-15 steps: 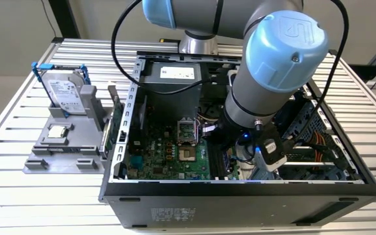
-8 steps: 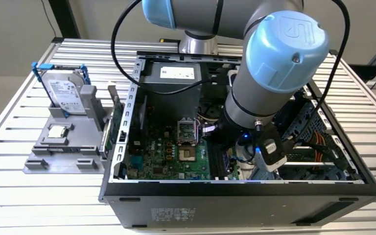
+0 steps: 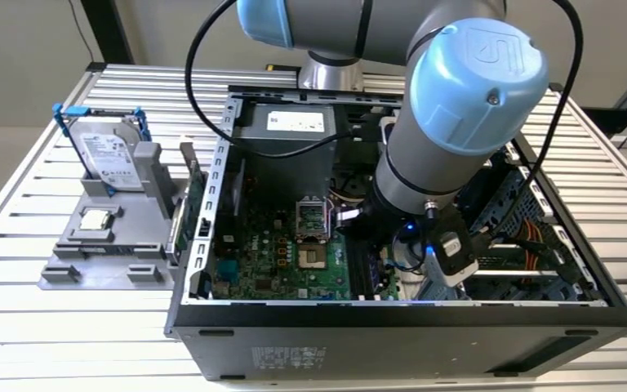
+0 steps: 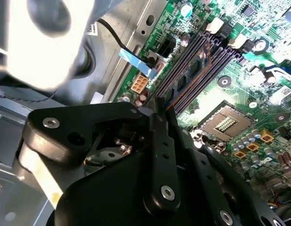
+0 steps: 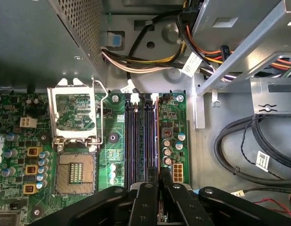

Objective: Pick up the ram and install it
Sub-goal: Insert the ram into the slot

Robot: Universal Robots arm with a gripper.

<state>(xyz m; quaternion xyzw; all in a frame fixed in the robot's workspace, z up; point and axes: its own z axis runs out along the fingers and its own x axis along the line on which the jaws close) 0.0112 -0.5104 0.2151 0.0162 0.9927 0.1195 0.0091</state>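
My gripper (image 3: 359, 237) is down inside the open computer case, over the memory slots (image 5: 136, 136) of the green motherboard (image 3: 270, 253). In both wrist views its black fingers (image 5: 145, 202) stand close together on a thin board, the ram (image 4: 190, 70). The ram stands on edge along the outermost slot, with dark chips showing on its side. Seen from above, the ram (image 5: 158, 141) is a thin line beside the slots. My gripper (image 5: 159, 188) is at its near end, also seen at the gripper (image 4: 159, 106). How deep the ram sits in the slot I cannot tell.
The CPU socket (image 5: 75, 174) with its raised metal frame lies beside the slots. Bundled cables (image 5: 150, 61) and a metal drive cage (image 5: 244, 42) crowd the far end. Outside the case, a grey fixture (image 3: 95, 245) holds a silver hard drive (image 3: 112, 155).
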